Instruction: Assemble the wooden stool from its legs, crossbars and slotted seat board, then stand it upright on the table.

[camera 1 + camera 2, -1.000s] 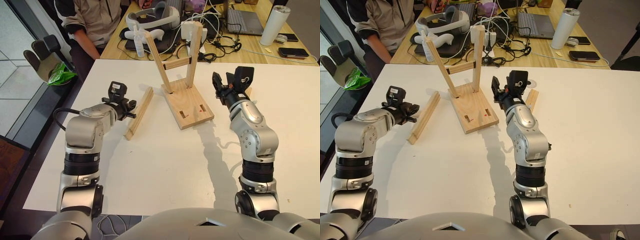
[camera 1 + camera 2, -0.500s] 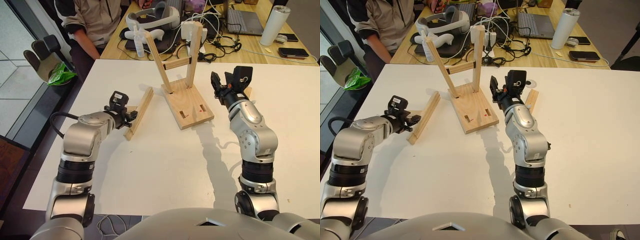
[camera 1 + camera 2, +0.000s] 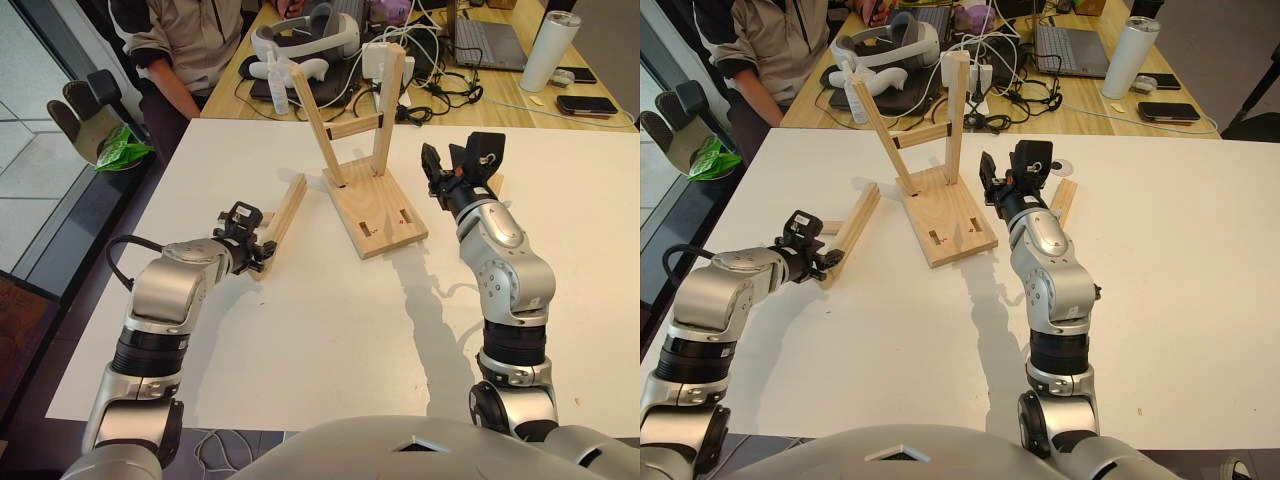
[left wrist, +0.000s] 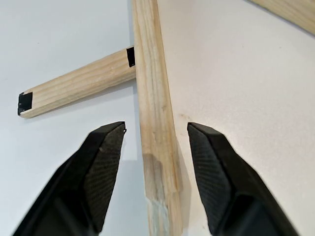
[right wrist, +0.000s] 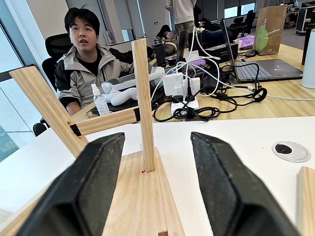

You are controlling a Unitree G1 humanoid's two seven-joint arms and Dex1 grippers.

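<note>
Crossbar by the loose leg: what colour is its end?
Crossbar end: black; best in the left wrist view.

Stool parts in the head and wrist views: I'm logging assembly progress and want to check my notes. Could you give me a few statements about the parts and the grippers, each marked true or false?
1. Two legs stand in the seat board, joined by a crossbar. True.
2. The left gripper has its jaws shut on the loose leg. False: the jaws are open, one on each side of that leg's end.
3. The right gripper holds a crossbar. False: its jaws are open and empty.
4. The two slots at the seat board's near end are unfilled. True.
</note>
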